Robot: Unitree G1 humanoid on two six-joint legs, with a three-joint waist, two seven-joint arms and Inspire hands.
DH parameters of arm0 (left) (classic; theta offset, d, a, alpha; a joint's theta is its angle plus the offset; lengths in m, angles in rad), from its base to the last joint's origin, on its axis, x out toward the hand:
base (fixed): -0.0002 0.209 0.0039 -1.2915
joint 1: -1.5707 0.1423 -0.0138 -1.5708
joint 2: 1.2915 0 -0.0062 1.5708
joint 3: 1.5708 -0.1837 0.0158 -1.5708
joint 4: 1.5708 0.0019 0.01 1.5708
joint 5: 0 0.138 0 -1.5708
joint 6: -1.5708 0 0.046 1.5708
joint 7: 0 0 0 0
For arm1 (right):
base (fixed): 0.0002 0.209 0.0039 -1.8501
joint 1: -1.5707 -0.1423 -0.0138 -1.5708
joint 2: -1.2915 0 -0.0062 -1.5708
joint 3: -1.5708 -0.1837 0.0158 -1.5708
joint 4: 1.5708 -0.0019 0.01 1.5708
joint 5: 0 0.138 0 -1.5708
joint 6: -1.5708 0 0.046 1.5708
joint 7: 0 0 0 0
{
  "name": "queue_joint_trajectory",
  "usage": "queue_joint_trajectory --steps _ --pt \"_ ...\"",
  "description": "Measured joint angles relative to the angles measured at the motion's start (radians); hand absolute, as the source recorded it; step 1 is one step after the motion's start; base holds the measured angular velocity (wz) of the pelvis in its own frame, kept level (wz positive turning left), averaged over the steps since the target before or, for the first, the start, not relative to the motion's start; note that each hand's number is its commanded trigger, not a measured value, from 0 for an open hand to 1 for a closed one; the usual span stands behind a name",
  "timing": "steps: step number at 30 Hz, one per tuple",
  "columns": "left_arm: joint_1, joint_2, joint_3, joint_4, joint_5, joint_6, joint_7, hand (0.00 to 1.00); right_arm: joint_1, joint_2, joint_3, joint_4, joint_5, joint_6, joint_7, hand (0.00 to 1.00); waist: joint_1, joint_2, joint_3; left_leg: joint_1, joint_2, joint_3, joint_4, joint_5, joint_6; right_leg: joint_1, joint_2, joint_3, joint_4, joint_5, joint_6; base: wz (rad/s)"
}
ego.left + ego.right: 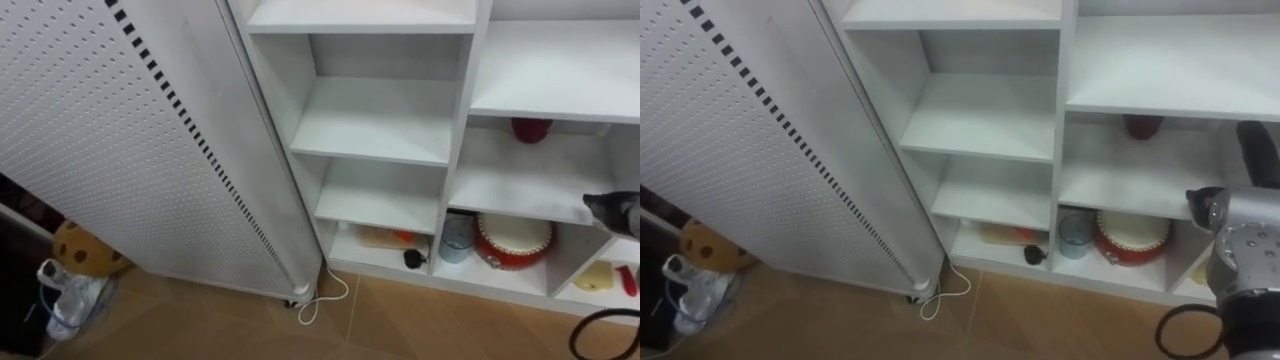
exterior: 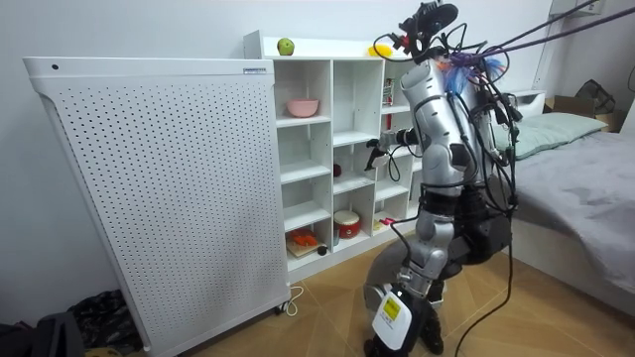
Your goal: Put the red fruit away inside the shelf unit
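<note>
The apple [image 2: 286, 47] sits atop the closet [image 2: 330, 119] while the right robot hand [image 2: 378, 149], whose grip I cannot tell, nears the middle shelves; a high, unseen reach might roll the apple off.

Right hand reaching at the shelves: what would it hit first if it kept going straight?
Probably the white shelf unit: the right hand points at a middle compartment in the room view's middle column, so it would likely reach that compartment's back wall. Depth is unclear.
</note>
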Motion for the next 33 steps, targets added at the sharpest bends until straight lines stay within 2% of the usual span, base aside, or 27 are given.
queue_joint_trajectory --steps 4,8,11,14,16,20,23,25,27,28,30,33 --pt "0.000 -0.001 0.000 0.007 0.005 0.005 -0.004 0.00 0.013 0.000 0.000 0.081 0.041 0.013 0.058 0.00 0.010 0.001 0.0017 0.086 0.005 0.005 -0.052 0.000 0.000 0.083 0.015 0.001 -0.056 0.008 0.008 -0.08" --pt "-0.004 -0.002 0.001 0.013 0.016 0.011 -0.032 0.00 0.060 0.000 -0.002 0.185 0.084 0.023 0.172 0.00 0.026 0.004 0.0053 0.203 0.015 0.007 -0.136 0.005 -0.004 0.198 0.033 -0.007 -0.149 0.029 0.012 -0.13" --pt "-0.038 -0.004 0.003 0.060 0.010 0.028 -0.055 0.00 0.129 0.006 -0.002 0.241 0.093 0.038 0.244 0.00 0.028 0.002 0.0075 0.291 0.015 0.006 -0.213 0.022 -0.006 0.291 0.041 -0.027 -0.227 0.043 0.016 0.01" --pt "-0.076 -0.007 0.003 0.122 0.012 0.032 -0.077 0.00 0.184 0.023 -0.012 0.267 0.097 0.059 0.298 0.00 0.024 0.000 0.0093 0.377 0.015 0.005 -0.295 0.036 -0.009 0.371 0.051 -0.028 -0.305 0.063 0.021 -0.04" --pt "-0.094 -0.008 0.014 0.144 0.018 0.042 -0.090 0.00 0.220 0.044 -0.047 0.273 0.105 0.059 0.324 0.00 0.016 -0.001 0.0103 0.427 0.016 0.006 -0.328 0.045 -0.010 0.423 0.053 -0.039 -0.339 0.063 0.024 0.02" --pt "-0.126 -0.022 0.048 0.167 0.040 0.065 -0.108 0.00 0.299 0.125 -0.080 0.299 0.108 0.091 0.414 0.00 -0.038 -0.013 0.0151 0.548 0.016 0.006 -0.420 0.051 -0.015 0.551 0.070 -0.055 -0.432 0.067 0.036 0.08" --pt "-0.121 -0.035 0.067 0.163 0.045 0.067 -0.111 0.00 0.387 0.182 -0.079 0.313 0.102 0.108 0.454 0.00 -0.067 -0.019 0.0106 0.634 0.019 0.007 -0.477 0.052 -0.017 0.643 0.093 -0.060 -0.514 0.081 0.050 -0.02" --pt "-0.111 -0.045 0.103 0.153 0.057 0.072 -0.110 0.00 0.458 0.220 -0.077 0.311 0.079 0.122 0.480 0.00 -0.085 -0.021 0.0072 0.682 0.023 0.007 -0.509 0.053 -0.018 0.701 0.107 -0.069 -0.563 0.095 0.057 -0.04" --pt "-0.106 -0.057 0.162 0.155 0.088 0.072 -0.101 0.00 0.585 0.261 -0.075 0.314 0.078 0.142 0.504 0.00 -0.100 -0.035 -0.0116 0.749 0.020 0.014 -0.555 0.053 -0.018 0.766 0.114 -0.070 -0.611 0.103 0.068 -0.02" --pt "-0.101 -0.062 0.182 0.151 0.096 0.072 -0.094 0.00 0.617 0.268 -0.074 0.316 0.067 0.148 0.508 0.00 -0.108 -0.036 -0.0131 0.766 0.019 0.015 -0.564 0.053 -0.017 0.786 0.116 -0.071 -0.624 0.105 0.071 0.04" --pt "-0.061 -0.074 0.234 0.129 0.116 0.069 -0.060 0.00 0.737 0.299 -0.052 0.331 -0.019 0.166 0.538 0.00 -0.139 -0.046 -0.0237 0.838 0.016 0.020 -0.605 0.053 -0.017 0.860 0.120 -0.076 -0.673 0.110 0.080 -0.02" --pt "-0.012 -0.094 0.293 0.094 0.150 0.071 -0.032 0.00 0.880 0.320 0.013 0.338 -0.081 0.169 0.563 0.00 -0.165 -0.057 -0.0314 0.910 0.016 0.030 -0.640 0.053 -0.017 0.932 0.127 -0.074 -0.712 0.115 0.087 -0.11"
